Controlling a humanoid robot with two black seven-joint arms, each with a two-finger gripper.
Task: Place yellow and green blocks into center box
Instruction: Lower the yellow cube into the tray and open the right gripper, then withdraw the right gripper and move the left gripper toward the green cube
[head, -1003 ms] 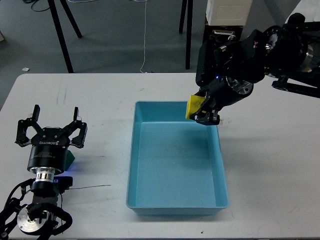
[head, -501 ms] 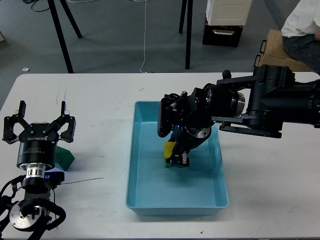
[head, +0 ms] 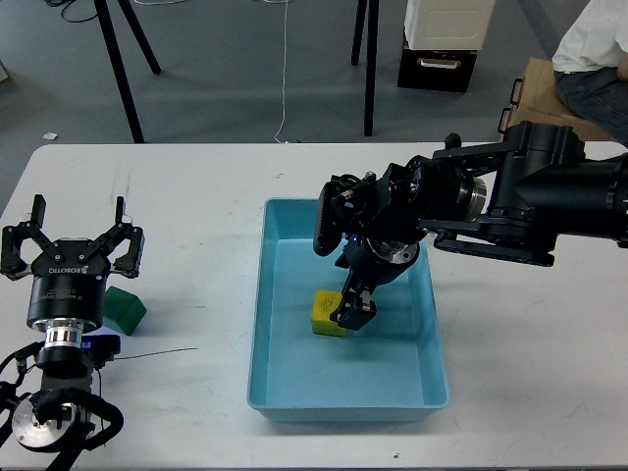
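The light-blue tray [head: 285,378] lies in the middle of the white table. The yellow block [head: 326,310] rests on the tray's floor, left of centre. My right gripper [head: 351,312] reaches down into the tray; its fingers sit against the block's right side and are letting go of it. The dark green block [head: 127,307] lies on the table to the left of the tray. My left gripper [head: 77,224] is open and empty, with its body just left of the green block and partly in front of it.
A thin dark wire [head: 162,352] sticks out from the left arm. Beyond the table's far edge are black stand legs [head: 123,69], a white box on a black case [head: 446,39], a brown cardboard box [head: 540,83] and a seated person [head: 594,44].
My right gripper carried the yellow block from above the tray's far right rim down onto the tray floor. My left gripper drifted left, uncovering more of the green block.
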